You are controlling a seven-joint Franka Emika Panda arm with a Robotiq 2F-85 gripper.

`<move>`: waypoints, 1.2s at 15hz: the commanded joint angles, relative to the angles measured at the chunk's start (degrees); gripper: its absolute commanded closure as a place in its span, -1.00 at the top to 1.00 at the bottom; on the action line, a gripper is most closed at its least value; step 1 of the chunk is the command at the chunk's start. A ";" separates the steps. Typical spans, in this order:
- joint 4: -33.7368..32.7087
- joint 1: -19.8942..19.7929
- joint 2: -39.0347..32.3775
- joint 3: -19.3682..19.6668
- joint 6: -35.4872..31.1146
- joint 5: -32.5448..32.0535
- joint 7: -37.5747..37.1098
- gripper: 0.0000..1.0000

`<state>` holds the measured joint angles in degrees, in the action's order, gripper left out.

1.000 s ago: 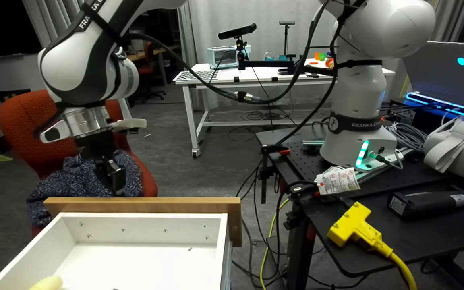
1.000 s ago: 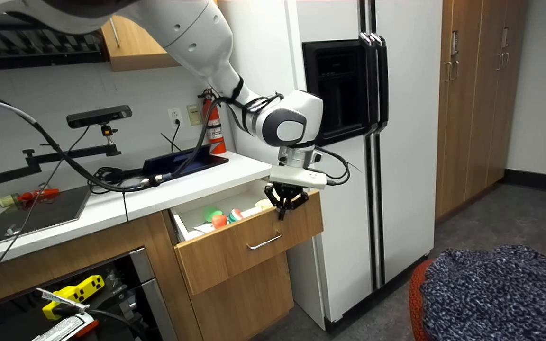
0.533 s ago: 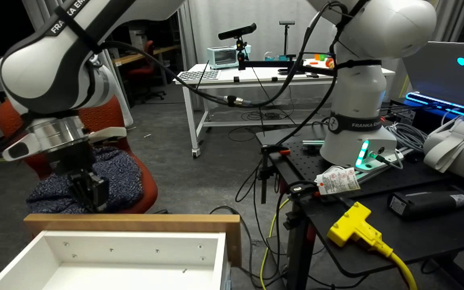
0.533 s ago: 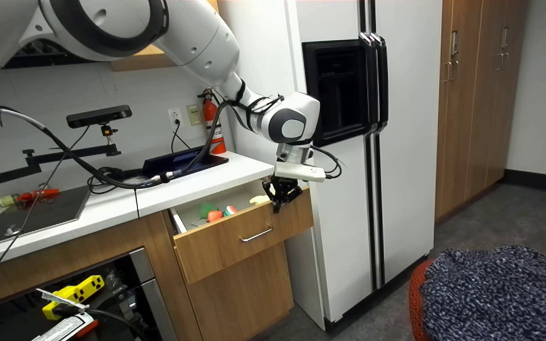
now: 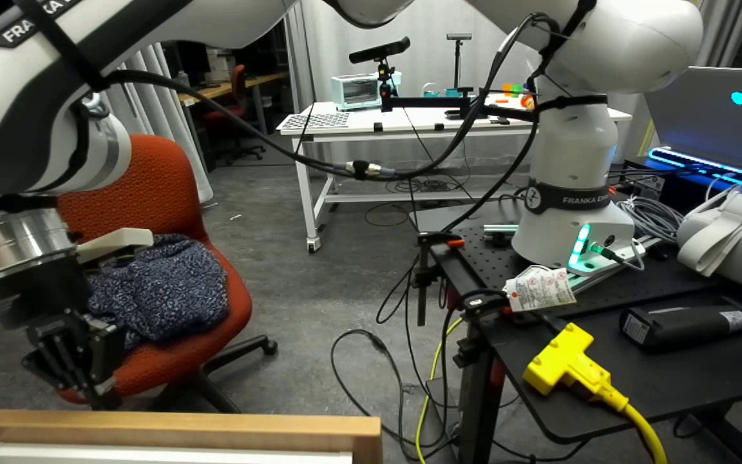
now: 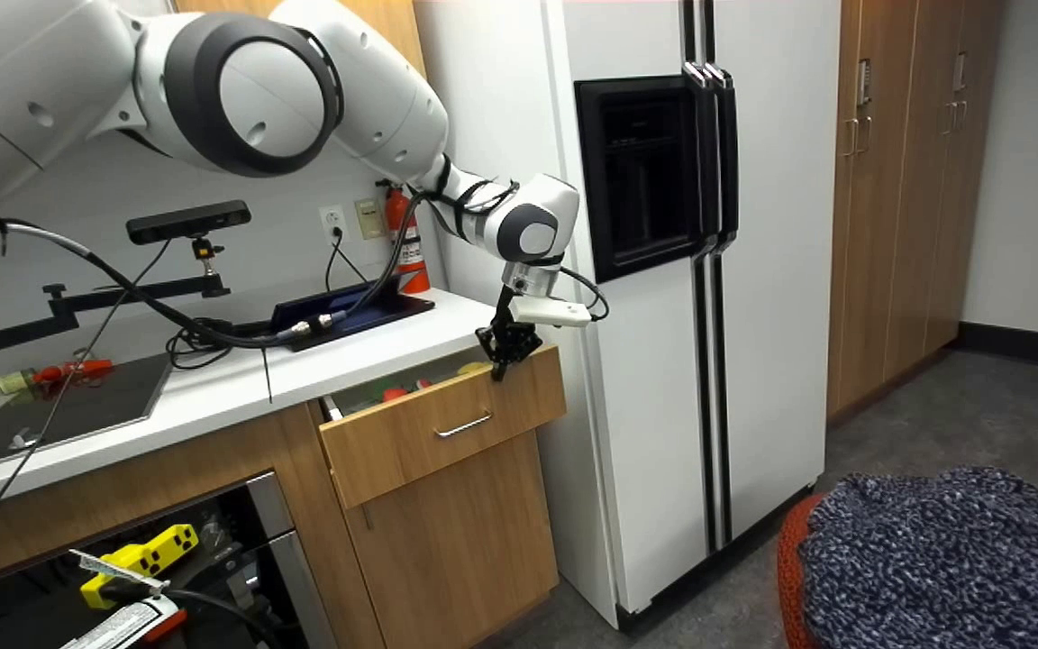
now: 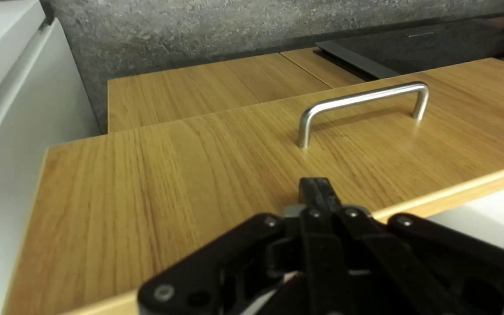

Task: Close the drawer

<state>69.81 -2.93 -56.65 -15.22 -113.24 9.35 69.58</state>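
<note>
Tall white double-door fridge (image 6: 654,342) beside the cabinetry. Long flat white worktop (image 6: 397,347) next to it, plain light-brown wooden cabinet (image 6: 465,532) under that.

Wide rectangular light-wood drawer (image 6: 402,455) with white inner walls: just below worktop level, partly out, front standing off the cabinet. Not closed yet. Step in hand, my read: pushing it in. Looks past the approach, short of done.

Black two-fingered tool (image 7: 317,190): closed, fingers together, nothing gripped. Tips at the outer face of the drawer front, close to the top edge, toward the fridge side. Looks like contact; wrist view doesn't fully settle it. Next move: press straight toward the cabinet, fingers together, tips low enough not to slip over the top edge. Stop when the front sits flush. Off-centre push could skew the drawer; if it binds, shift toward the middle.

Silver bar-shaped metal handle (image 7: 365,99): apart from the tips, probably not needed for a push.

Small red rounded item (image 6: 394,394) inside the drawer, partly hidden by the front.
</note>
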 commanded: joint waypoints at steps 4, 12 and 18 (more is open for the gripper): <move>-19.21 4.88 -9.67 -2.57 11.20 0.38 8.15 -1.00; -32.79 10.16 -16.82 -3.57 21.89 0.78 13.10 -1.00; -34.63 10.17 -14.98 -2.77 23.45 -1.31 12.16 -1.00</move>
<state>38.52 6.92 -71.37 -18.71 -91.94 9.32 81.25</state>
